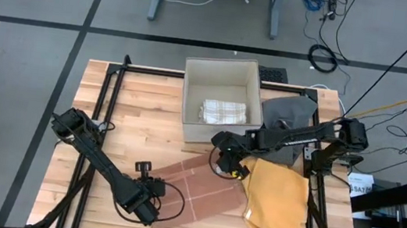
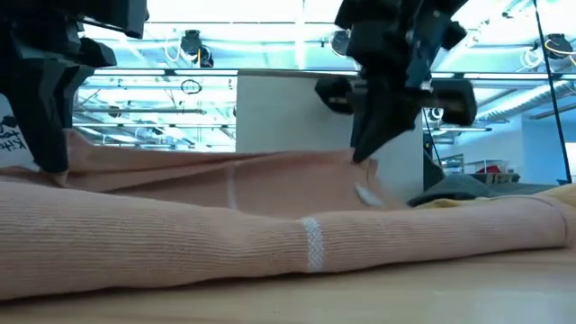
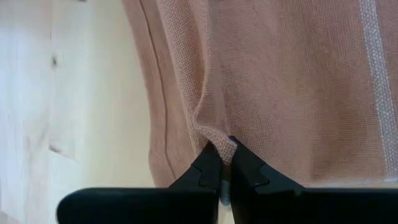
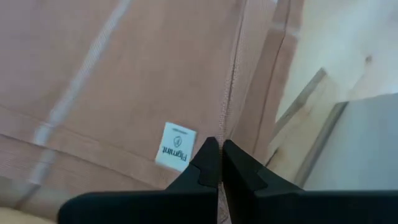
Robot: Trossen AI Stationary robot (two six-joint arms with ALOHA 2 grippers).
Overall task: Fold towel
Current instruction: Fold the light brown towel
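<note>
The towel is held up along its far side between my two hands, its long axis slanting from near-left to far-right. My left hand is pinched shut on its far-left corner, cloth bunched between the tips. My right hand is shut on the far-right edge, beside the small label. Both grips sit at opposite ends of that axis, the left nearer the front than the right. I judge the fold turns on carrying the held far side across the pink cloth with both hands, kept apart.
</note>
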